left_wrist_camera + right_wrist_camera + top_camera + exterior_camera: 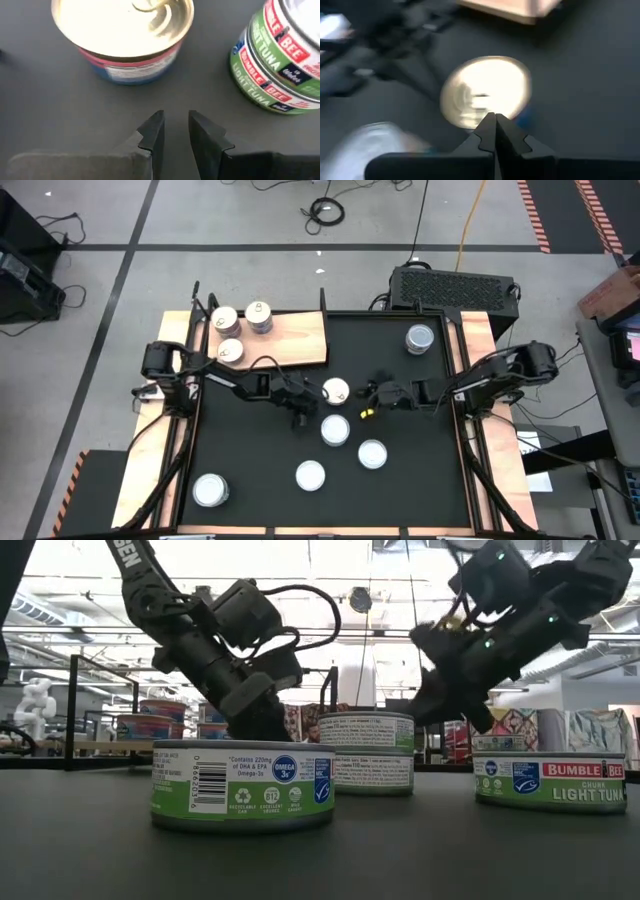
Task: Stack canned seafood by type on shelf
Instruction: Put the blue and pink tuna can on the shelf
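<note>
The shelf (290,338) is a pale wooden board at the table's back left, and several tins (230,351) stand on it. A gold-topped tin (336,390) stands on the black mat at the middle. My left gripper (300,418) hovers just to its left, slightly open with nothing between its fingers (152,131). Ahead of those fingers are the gold-topped tin (122,30) and a green-labelled tuna tin (277,65). My right gripper (363,400) is shut and empty, just right of the gold-topped tin (485,92). A pale-topped tin (335,429) lies close below both grippers.
More pale-topped tins stand on the mat at the front (372,453), (310,475), the front left (210,490) and the back right (421,338). A black box (450,285) sits behind the table. Tins (243,785) fill the low view's foreground.
</note>
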### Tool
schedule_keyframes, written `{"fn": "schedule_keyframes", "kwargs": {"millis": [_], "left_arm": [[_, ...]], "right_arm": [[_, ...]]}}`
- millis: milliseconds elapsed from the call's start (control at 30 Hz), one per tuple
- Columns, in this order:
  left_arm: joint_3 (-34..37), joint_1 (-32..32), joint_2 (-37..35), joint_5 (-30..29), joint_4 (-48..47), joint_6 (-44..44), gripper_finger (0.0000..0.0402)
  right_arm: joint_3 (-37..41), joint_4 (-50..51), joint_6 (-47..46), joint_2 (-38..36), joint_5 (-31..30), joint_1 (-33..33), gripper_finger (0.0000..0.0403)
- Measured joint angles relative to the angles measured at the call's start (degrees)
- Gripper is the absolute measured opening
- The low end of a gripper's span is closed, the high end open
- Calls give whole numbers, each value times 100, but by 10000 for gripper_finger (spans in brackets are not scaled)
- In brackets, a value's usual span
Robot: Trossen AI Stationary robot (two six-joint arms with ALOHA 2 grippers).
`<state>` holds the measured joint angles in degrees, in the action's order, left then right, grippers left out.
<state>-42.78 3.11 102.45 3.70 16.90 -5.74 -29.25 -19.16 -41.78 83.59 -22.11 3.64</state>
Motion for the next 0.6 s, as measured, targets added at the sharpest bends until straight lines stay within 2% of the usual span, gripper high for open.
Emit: {"fn": "schedule_keyframes", "kwargs": {"millis": [133, 300, 367, 600], "left_arm": [[4, 179, -129, 327, -168, -465, 90], [-1, 533, -305, 1569, -79, -1734, 90], [-4, 666, -334, 1848, -96, -2313, 90], [-2, 1004, -330, 1872, -63, -3755, 90]], "right_arm": [[8, 371, -250, 41, -133, -228, 0], [12, 86, -256, 328, -157, -336, 0], [9, -24, -210, 437, -157, -339, 0], [11, -408, -192, 858, -143, -339, 0]]}}
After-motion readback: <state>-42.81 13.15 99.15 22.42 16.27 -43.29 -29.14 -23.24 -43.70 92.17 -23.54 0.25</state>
